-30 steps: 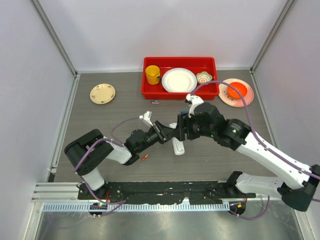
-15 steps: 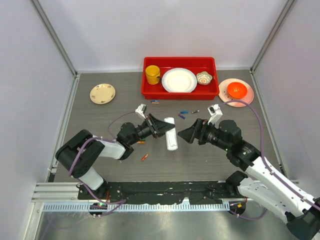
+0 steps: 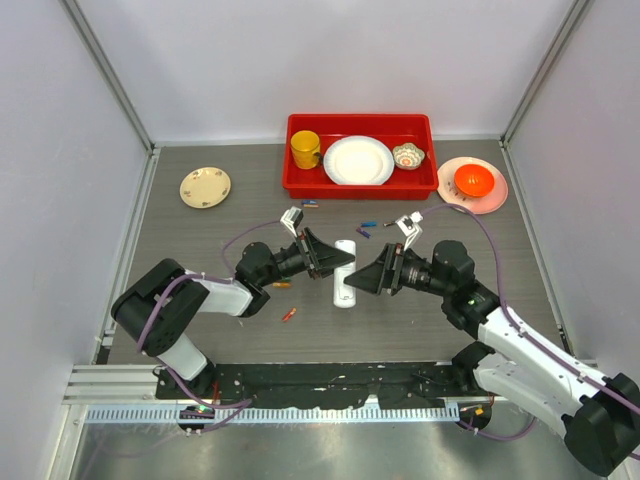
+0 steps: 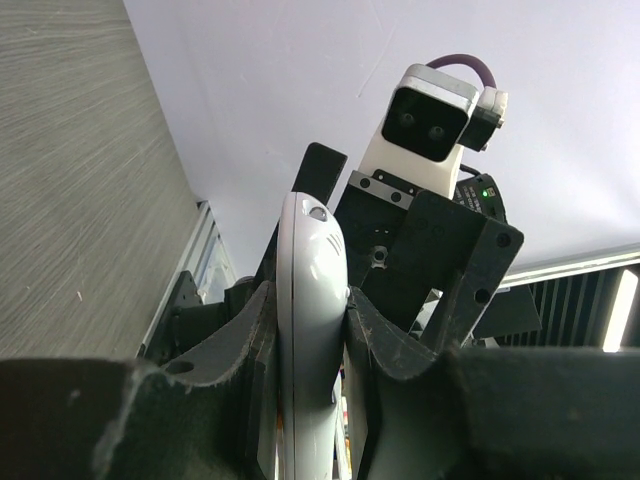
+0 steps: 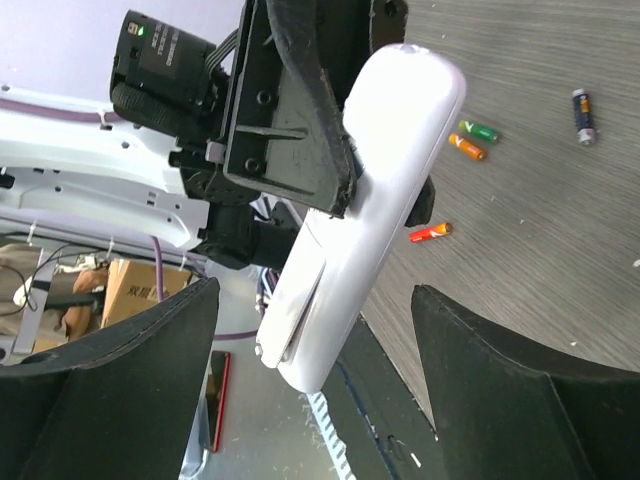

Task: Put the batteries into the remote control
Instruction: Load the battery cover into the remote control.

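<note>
1. From above, the left claw (image 3: 330, 258) is clamped on the remote (image 3: 345, 272) at mid-table, reaching in from the remote's 9 o'clock. The right claw (image 3: 366, 278) is just beside the remote at its 3 o'clock, spread wide and gripping nothing.
2. Loose batteries (image 3: 368, 228) lie on the table at the remote's 1 o'clock. A blue battery (image 3: 311, 204) lies at 11 o'clock by the red tray (image 3: 360, 119). An orange battery (image 3: 283, 285) and a red battery (image 3: 289, 315) lie around 8 o'clock.
3. The tray holds a yellow cup (image 3: 305, 150), a white plate (image 3: 358, 160) and a small bowl (image 3: 408, 155). A cream plate (image 3: 205, 187) sits at 10 o'clock and a pink plate (image 3: 495, 195) at 2 o'clock.
4. From the left wrist, the remote is seen edge-on, pinched between both fingers (image 4: 250, 340), its end pointing to 12 o'clock. The right wrist camera (image 4: 430, 115) faces it at 1 o'clock.
5. From the right wrist, the remote hangs tilted, its upper end at 1 o'clock, with the left claw gripping it from 10 o'clock. This claw's own fingers (image 5: 110, 380) stand wide at 7 and 5 o'clock, apart from the remote. A green battery (image 5: 480, 130) lies on the table at 2 o'clock.
</note>
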Action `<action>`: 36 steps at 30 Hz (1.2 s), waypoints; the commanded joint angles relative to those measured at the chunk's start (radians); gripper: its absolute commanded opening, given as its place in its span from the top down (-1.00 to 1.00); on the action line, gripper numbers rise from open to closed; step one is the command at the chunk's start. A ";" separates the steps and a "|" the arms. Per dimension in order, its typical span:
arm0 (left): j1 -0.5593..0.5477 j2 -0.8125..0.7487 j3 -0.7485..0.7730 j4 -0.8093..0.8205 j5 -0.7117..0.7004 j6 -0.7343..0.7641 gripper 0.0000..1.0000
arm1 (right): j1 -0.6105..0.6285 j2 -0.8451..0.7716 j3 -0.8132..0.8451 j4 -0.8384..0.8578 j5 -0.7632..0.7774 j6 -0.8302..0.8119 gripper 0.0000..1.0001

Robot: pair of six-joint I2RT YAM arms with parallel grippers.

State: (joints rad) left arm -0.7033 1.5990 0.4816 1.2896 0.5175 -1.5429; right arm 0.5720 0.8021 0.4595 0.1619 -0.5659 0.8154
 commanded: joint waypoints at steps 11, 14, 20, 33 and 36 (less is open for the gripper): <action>0.005 -0.010 0.031 0.257 0.007 -0.011 1.00 | -0.004 0.063 0.005 0.073 -0.134 -0.016 -0.49; 0.005 -0.010 0.026 0.257 0.006 -0.010 1.00 | -0.004 0.075 0.007 0.076 -0.146 -0.016 -0.46; 0.005 -0.013 0.022 0.257 0.006 -0.011 1.00 | -0.004 0.112 0.007 0.065 -0.146 -0.024 -0.25; 0.002 -0.024 0.018 0.257 -0.004 -0.008 0.99 | -0.003 0.172 0.007 0.134 -0.127 0.028 -0.07; -0.001 -0.024 0.025 0.257 -0.007 -0.008 1.00 | -0.004 0.181 0.005 0.154 -0.117 0.041 -0.01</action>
State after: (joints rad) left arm -0.6987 1.5993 0.4824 1.2785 0.5121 -1.5372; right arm 0.5720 0.9699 0.4595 0.2577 -0.7055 0.8425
